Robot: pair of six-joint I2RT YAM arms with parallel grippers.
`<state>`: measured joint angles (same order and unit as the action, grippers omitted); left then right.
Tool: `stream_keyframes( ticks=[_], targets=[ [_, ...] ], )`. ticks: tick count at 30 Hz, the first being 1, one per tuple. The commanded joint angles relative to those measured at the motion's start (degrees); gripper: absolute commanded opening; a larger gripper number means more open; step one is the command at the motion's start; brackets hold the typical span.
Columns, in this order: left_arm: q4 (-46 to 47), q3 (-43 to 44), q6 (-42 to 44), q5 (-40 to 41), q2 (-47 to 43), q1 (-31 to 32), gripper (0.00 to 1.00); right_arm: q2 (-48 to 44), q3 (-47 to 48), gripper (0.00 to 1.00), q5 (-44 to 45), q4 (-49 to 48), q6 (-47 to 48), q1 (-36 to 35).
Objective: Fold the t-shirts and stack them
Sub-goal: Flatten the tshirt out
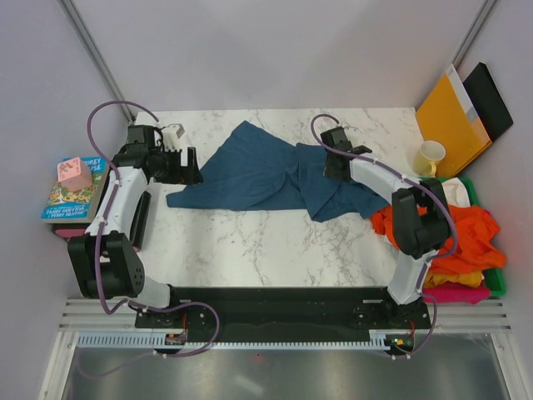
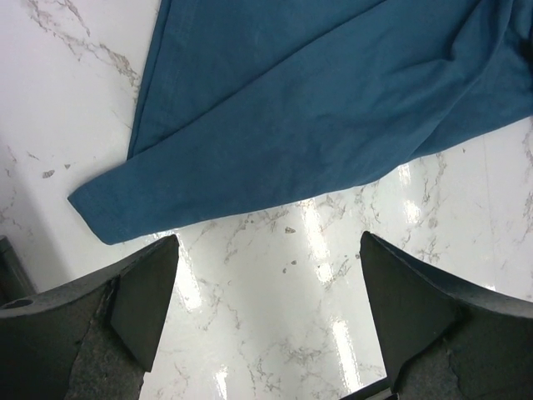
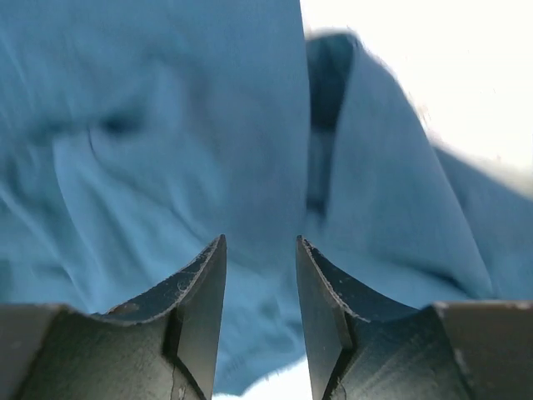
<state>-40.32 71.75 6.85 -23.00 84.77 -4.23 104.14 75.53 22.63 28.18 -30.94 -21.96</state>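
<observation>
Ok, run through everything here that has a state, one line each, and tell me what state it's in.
teal t-shirt: unfolded, lying rumpled on the table.
left gripper: open, empty, over bare table beside the shirt's corner.
right gripper: open narrowly, over the shirt, nothing visibly pinched.
other t-shirts: unfolded heap in the green bin.
yellow cup: upright.
orange envelope: propped up on edge.

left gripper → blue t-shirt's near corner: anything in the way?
Nothing visible. In the left wrist view the left gripper is open above the bare marble table. The corner of the blue t-shirt lies flat just ahead of it, with only tabletop in between.
</observation>
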Motion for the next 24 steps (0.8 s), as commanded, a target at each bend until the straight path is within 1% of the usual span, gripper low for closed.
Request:
stream_keyframes(
  ticks=[1, 6, 14, 21, 24],
  targets=[
    [1.91, -0.82, -0.87, -0.02, -2.95, 0.54, 0.96, 4.49, 7.0, 0.46, -0.75, -2.08, -1.23, 1.03],
    [2.08, -1.08, -0.88, 0.85, -2.68, 0.71, 0.96, 7.83, 8.23, 0.46, -0.22, -2.08, -3.33, 3.05],
    [2.7, -0.99, -1.58, 1.65, -0.93, 0.98, 0.96, 7.13, 4.98, 0.47, 1.19, -6.03, -5.27, 5.96],
    [3.23, -0.82, -2.19, 2.17, 0.13, 2.12, 0.96, 11.17, 7.17, 0.51, -2.5, -5.6, -5.36, 7.45],
    [3.49, -1.08, -2.28, 2.61, 0.31, 2.38, 0.96, 13.1, 7.97, 0.49, -4.61, -5.6, -5.71, 7.89]
  ],
)
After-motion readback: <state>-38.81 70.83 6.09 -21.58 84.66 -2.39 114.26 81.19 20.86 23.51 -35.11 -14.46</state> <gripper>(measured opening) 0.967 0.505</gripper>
